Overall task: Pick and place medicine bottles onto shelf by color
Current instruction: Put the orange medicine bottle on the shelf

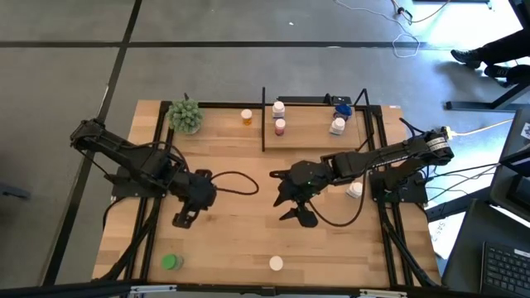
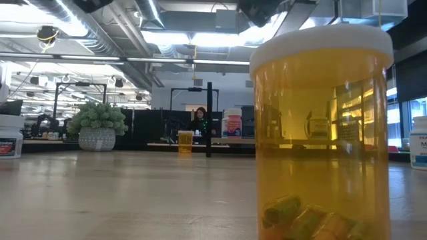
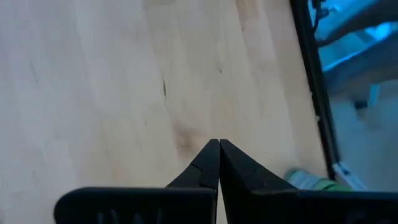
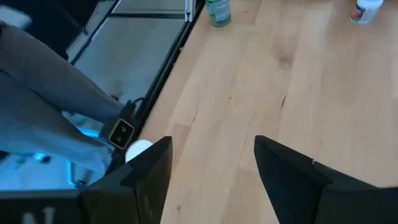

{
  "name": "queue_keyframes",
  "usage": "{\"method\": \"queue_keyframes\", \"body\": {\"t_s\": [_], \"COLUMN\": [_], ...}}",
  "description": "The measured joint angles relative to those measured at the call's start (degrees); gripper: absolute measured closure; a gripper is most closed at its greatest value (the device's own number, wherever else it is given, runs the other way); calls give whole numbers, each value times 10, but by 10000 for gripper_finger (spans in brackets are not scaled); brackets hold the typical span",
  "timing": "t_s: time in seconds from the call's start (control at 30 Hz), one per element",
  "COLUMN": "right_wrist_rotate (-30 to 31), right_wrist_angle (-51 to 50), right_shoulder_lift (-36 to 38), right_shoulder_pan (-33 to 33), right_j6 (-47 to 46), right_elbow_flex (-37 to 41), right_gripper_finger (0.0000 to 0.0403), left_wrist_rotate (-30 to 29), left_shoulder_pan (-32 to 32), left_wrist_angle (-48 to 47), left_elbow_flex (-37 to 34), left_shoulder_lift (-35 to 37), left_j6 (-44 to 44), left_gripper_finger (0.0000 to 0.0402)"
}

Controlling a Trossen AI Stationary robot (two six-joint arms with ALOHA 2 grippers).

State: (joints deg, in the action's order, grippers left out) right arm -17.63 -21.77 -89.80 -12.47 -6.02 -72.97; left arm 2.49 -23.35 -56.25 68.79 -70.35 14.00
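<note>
Partly open and empty, my right gripper (image 1: 296, 207) hangs over bare board at mid-table, jaws ready for a bottle, I judge the white-capped orange bottle (image 1: 276, 264) at the near edge, which stands upright with cap up and long axis vertical. My left gripper (image 1: 184, 218) waits pressed shut, out of the way. The green bottle (image 1: 171, 262) also stands at the near edge. Farther off, the shelf (image 1: 306, 124) already carries pink-red, white and blue bottles, seemingly grouped by colour.

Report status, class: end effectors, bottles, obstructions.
Left end effector shut, empty. Right end effector open, empty, mid-table. Four bottles on shelf; green bottle near front edge. Nothing blocking.
</note>
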Motion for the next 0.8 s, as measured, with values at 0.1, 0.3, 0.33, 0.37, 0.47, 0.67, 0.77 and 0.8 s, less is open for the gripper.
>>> {"method": "queue_keyframes", "body": {"t_s": [0.1, 0.3, 0.33, 0.37, 0.47, 0.67, 0.77, 0.8], "right_wrist_rotate": [0, 0, 0, 0, 0, 0, 0, 0], "right_wrist_angle": [-5, -5, -5, -4, -4, -3, -3, -3], "right_shoulder_lift": [0, 0, 0, 0, 0, 0, 0, 1], "right_shoulder_pan": [0, 2, 2, 2, 2, 2, 2, 2], "right_j6": [44, 94, 94, 94, 93, 80, 94, 93], "right_elbow_flex": [0, 0, 0, 0, 0, 0, 0, 0], "right_gripper_finger": [173, 173, 173, 173, 173, 173, 173, 173], "left_wrist_rotate": [-5, -56, -64, -71, -81, -84, -84, -84], "left_shoulder_pan": [1, 1, 1, 1, 1, 1, 1, 1], "left_wrist_angle": [1, 5, 5, 6, 6, 6, 6, 6], "left_elbow_flex": [0, 0, 0, 0, 0, 0, 0, 0], "left_shoulder_lift": [0, 0, 0, 0, 0, 0, 0, 0], "left_j6": [-23, 21, 22, 21, 1, -26, -26, -26], "left_gripper_finger": [401, 401, 401, 401, 401, 401, 401, 401]}}
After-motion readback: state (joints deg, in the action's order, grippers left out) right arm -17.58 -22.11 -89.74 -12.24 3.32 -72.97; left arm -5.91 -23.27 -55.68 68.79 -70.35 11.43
